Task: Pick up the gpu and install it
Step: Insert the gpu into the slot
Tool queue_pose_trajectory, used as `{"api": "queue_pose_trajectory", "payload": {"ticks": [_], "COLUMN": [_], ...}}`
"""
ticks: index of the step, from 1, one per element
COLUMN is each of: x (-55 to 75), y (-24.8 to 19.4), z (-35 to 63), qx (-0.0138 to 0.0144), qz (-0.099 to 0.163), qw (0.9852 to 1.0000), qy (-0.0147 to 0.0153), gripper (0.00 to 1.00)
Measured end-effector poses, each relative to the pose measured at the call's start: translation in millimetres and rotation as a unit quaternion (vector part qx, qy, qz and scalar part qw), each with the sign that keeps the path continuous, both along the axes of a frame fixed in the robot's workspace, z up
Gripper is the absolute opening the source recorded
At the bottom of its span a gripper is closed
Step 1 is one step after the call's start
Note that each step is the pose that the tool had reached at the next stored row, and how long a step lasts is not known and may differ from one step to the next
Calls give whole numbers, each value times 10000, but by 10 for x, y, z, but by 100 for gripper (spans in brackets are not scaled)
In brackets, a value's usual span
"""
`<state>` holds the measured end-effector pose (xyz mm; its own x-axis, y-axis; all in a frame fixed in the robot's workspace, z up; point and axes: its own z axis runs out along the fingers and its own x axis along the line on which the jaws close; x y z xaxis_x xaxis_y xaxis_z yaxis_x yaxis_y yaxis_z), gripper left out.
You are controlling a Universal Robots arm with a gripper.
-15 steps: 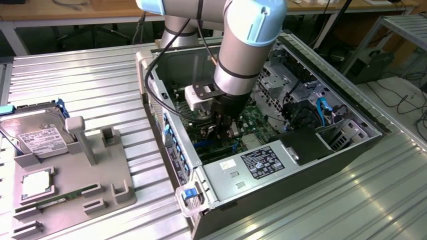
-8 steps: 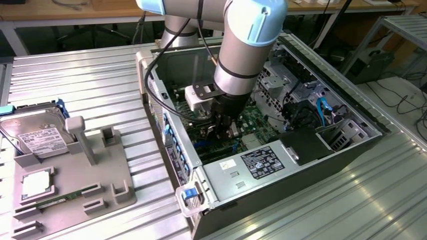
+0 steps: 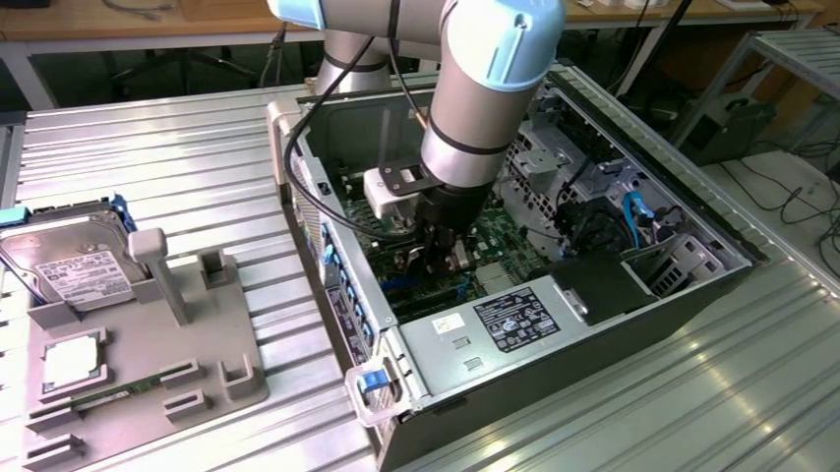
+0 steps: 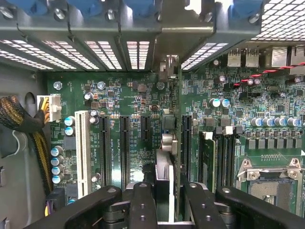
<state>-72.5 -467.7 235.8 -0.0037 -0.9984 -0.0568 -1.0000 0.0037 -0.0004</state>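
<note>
**GPU held on edge over the motherboard slots**

While the arm (image 3: 486, 88) reaches down into the open computer case (image 3: 683, 246), the claw (image 3: 440, 258) is seen low inside it, just above the green motherboard (image 3: 493, 241). In the wrist view the claw (image 4: 163, 202) is clamped on the gpu (image 4: 167, 157), its black fingers (image 4: 143, 205) drawn in against both faces of the card. The card is presented edge-on, so only a thin pale strip and some metal parts on it can be made out; its flat faces are not shown. It stands upright among the long black expansion slots (image 4: 125, 148), with a white slot (image 4: 82, 150) farther off to one side. Whether the card's lower edge is seated in a slot or only hangs above one cannot be told, since that edge is covered by the card itself and the fingers.

In the exterior view the gpu is largely hidden behind the claw and the arm's wrist, and it cannot be made out clearly there. A power supply (image 3: 506, 320) with a dark label is fitted at the near end of the case. On the ribbed metal desk (image 3: 171, 167), to the exterior view's left, a grey fixture (image 3: 171, 324) is placed, with a silver hard drive (image 3: 73, 265) resting at its far end, well apart from the case.
</note>
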Motion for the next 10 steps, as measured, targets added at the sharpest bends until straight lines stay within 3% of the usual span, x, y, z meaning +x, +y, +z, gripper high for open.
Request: {"api": "queue_pose_trajectory", "payload": {"ticks": [10], "x": [0], "y": [2], "z": [47], "qx": [0], "qz": [0], "qw": [10000], "qy": [-1], "gripper": [28]}}
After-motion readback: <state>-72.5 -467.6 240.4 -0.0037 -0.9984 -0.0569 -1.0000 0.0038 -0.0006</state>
